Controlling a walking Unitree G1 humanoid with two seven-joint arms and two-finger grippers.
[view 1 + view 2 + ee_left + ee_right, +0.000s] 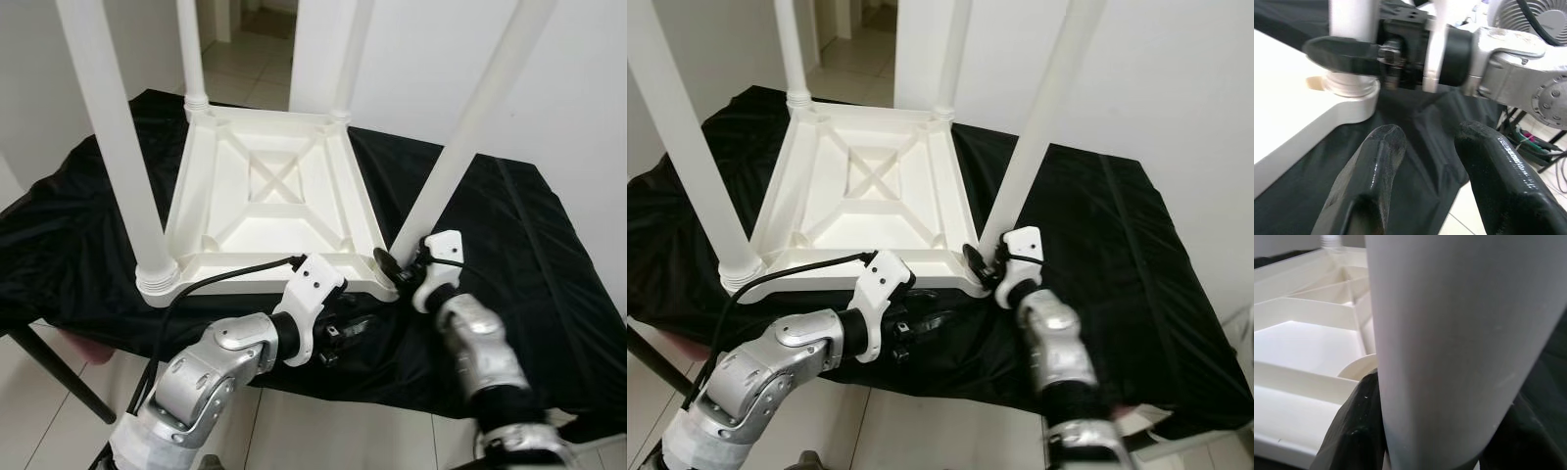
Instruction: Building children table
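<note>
My right gripper [400,264] clamps the table [265,196] leg [460,147] at lower right; left gripper [1425,161] gapes beside it.

A glossy black cloth [549,255] is draped over the tabletop and spans nearly the full width of the frame, wrinkled and hanging over the near edge. A plain white wall [549,69] rises behind it across the upper right of the frame. At the top centre, a doorway opens onto pale beige floor tiles [240,59] that run off into another room. More light tiled floor [39,392] shows at the lower left, where a slanted black leg [54,377] of the support reaches down. The light is soft and even.
</note>
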